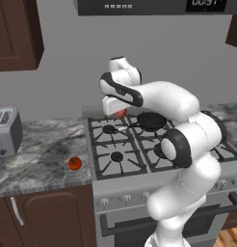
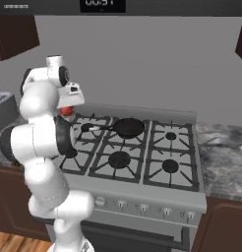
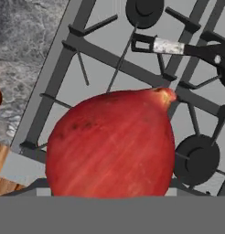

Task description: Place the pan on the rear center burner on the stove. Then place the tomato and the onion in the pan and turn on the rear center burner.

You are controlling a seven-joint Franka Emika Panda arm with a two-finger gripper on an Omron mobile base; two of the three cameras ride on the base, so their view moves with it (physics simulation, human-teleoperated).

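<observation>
- I see my gripper (image 1: 116, 114) up above the back left of the stove (image 1: 139, 193), at about 9 o'clock from the pan (image 2: 129, 127).
- The onion (image 3: 112, 144) sits big and red right in front of my hand camera. My gripper is pinching it, held wide around it.
- The pan rests on the rear center burner (image 2: 140, 132), with its handle pointing to 9 o'clock.
- The tomato (image 1: 75, 163) lies on the stone counter (image 1: 38, 154), at 9 o'clock from the stove.
- A silver toaster (image 1: 6, 131) stands farther along at 9 o'clock.
</observation>
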